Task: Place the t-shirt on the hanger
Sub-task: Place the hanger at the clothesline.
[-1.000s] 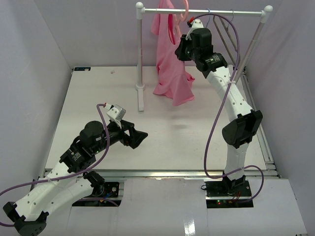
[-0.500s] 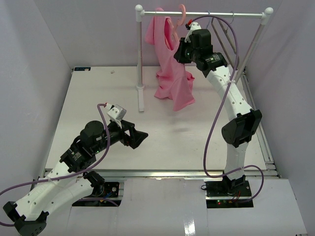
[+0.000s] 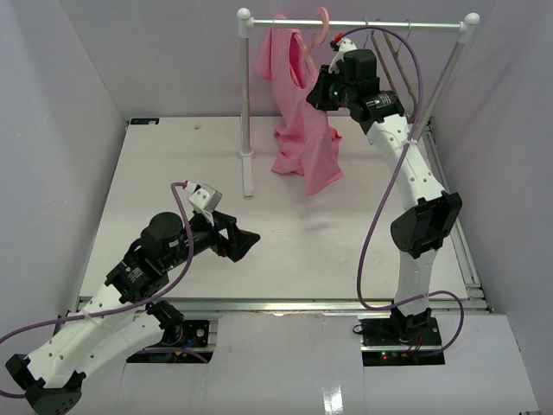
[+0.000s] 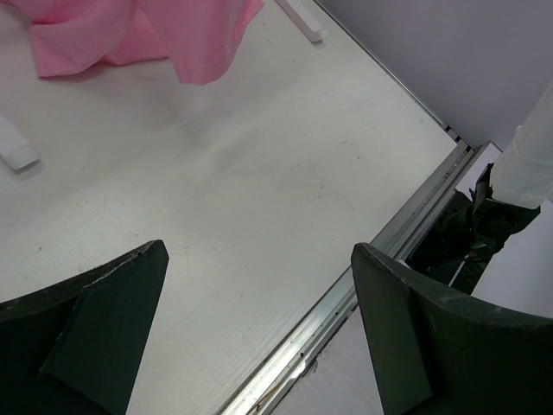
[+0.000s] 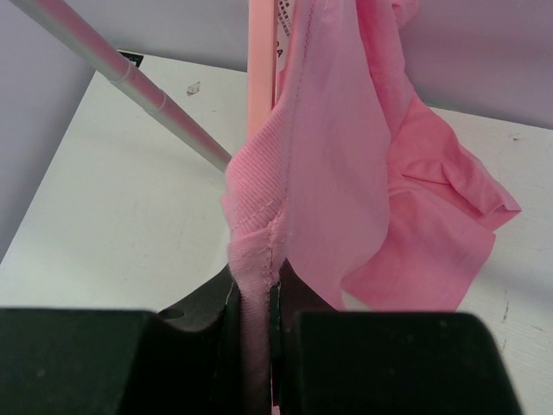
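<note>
T-shirt (image 3: 304, 138) is hanging bunched from the hanger (image 3: 321, 17) on the rack rail (image 3: 406, 25). Right gripper (image 5: 255, 303) is pinching its ribbed collar seam. The step appears to be dressing the hanger, and the next move is calling for the collar to be drawn over the hanger's shoulder. Rack post (image 3: 245, 86) is crowding that side. Left gripper (image 4: 259, 303) is idling over the table (image 3: 155, 173), fingers spread and grasping nothing.

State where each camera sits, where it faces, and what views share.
Top: above and behind the bases, looking down at the table and rack; both arms show.
Left wrist: low over the table, facing the t-shirt's hem; open fingers show.
Right wrist: up by the rack; shut fingers pinch the t-shirt's ribbed edge.
Shared: the t-shirt.
</note>
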`<state>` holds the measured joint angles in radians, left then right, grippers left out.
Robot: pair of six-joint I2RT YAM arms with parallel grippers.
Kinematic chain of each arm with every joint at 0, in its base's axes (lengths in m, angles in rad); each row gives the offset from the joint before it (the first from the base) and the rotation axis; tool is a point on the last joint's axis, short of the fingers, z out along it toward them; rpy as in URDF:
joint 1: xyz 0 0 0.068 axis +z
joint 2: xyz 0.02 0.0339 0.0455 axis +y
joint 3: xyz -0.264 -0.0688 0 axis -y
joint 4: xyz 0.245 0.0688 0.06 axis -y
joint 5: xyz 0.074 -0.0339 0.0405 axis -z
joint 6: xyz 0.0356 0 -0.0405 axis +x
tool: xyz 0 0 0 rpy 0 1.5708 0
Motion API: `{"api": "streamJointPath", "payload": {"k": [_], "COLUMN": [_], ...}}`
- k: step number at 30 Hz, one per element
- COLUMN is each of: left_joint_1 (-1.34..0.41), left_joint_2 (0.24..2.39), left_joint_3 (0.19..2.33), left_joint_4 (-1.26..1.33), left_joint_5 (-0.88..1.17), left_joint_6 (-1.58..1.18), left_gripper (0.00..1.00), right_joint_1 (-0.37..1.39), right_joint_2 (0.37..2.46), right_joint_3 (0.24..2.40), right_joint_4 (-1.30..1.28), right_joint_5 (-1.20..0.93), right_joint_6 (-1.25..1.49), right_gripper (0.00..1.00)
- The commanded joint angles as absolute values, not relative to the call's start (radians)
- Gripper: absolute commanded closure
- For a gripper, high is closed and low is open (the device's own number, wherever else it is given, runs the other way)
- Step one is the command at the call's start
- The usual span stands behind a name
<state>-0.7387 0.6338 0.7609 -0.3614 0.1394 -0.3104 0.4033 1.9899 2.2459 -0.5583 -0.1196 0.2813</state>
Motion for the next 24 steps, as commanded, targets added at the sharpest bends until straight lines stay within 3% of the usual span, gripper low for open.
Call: {"api": "streamJointPath", "payload": {"k": [1, 4, 10, 24], "left_joint_1": [-0.738, -0.738, -0.735, -0.736], "left_joint_2": [0.627, 0.630, 0.622, 0.639], "left_joint_3": [0.755, 0.755, 0.752, 0.769], "left_joint_4": [-0.345, -0.345, -0.340, -0.337], "left_joint_5": [0.139, 0.129, 0.138, 0.098], "left_joint_6": [-0.295, -0.291, -0.273, -0.285], "left_gripper": [0.02, 0.02, 0.02, 0.02], "right_joint_1": [0.403, 0.403, 0.403, 0.416], "right_joint_2": [1.935, 1.882, 1.813, 1.795], "right_joint_3": [2.261, 2.204, 2.155, 2.101], "right_joint_4": [-0.472, -0.467, -0.477, -0.538], "right_joint_5": [-0.177, -0.174, -0.151, -0.243], "right_joint_6": [0.276, 0.260, 0.223, 0.212], "right_gripper": [0.77, 0.61, 0.49, 0.44]}}
